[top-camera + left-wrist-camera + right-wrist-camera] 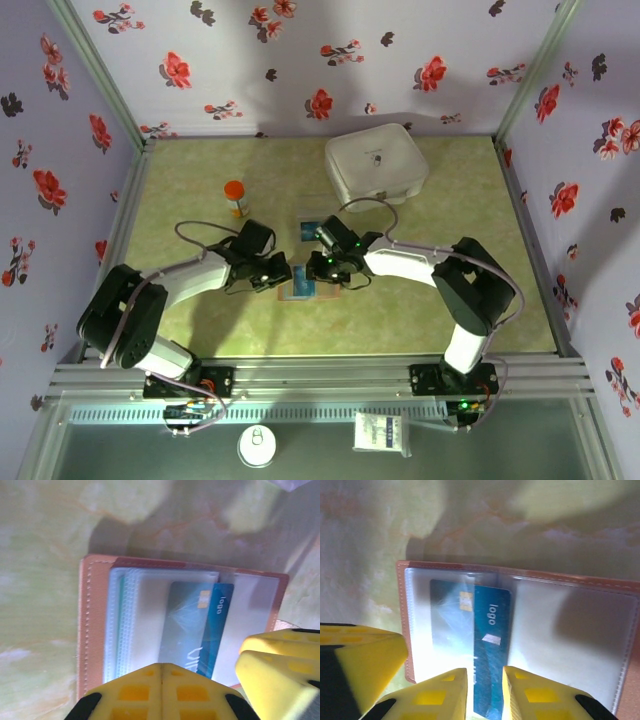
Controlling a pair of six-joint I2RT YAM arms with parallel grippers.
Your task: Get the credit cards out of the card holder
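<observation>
Card holder (298, 288) lies open and flat on the green table (450, 210). Its tan leather border frames clear plastic sleeves that face up. 1 blue card (490, 630) sits at the holder's fold, with its chip and the word "logo" readable. The card's lower end points toward the holder's near edge.

The left gripper (161, 672) reaches in from the holder's left side. Its 2 fingers are pressed together with no gap and nothing between them, and the tips are over the near edge by the stacked sleeves. Whether they press on the holder is unclear.

The right gripper (485, 675) reaches in from the holder's right side, close beside the left one. Its jaws stand a little apart, and the blue card's end shows in the narrow gap. I cannot tell whether the card is clamped or simply lies beneath them.

A small bluish rectangle (312, 228) lies flat just beyond the holder's far edge, too small to identify. An orange-capped bottle (236, 197) stands farther beyond it to the left. A white rounded case (375, 165) rests well beyond the holder to the right.
</observation>
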